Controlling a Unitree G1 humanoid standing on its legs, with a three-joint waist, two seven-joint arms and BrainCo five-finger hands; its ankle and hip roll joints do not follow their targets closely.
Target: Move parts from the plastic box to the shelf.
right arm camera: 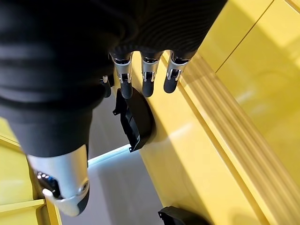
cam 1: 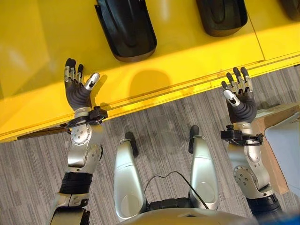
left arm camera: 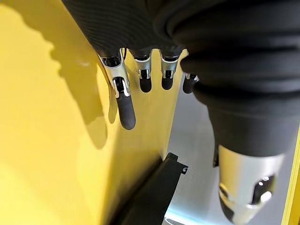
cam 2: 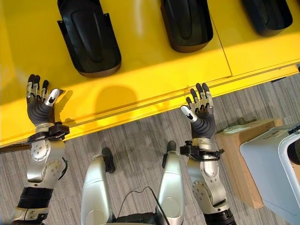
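Bare yellow shelf lies along its front edge, ahead of both hands. Farther back, three black parts sit side by side with yellow gaps between. A cardboard box and grey bin crowd the floor at right.

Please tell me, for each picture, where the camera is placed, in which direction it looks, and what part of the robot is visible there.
Left eye view: on the head, looking down at the yellow shelf with black parts; both arms show, left robot hand and right robot hand open, holding nothing.
Right eye view: same place, slightly shifted; adds the plastic box on a cardboard box.
Left wrist view: along the left hand's fingers over the shelf.
Right wrist view: along the right hand's fingers toward a part.
All views share the shelf and parts.
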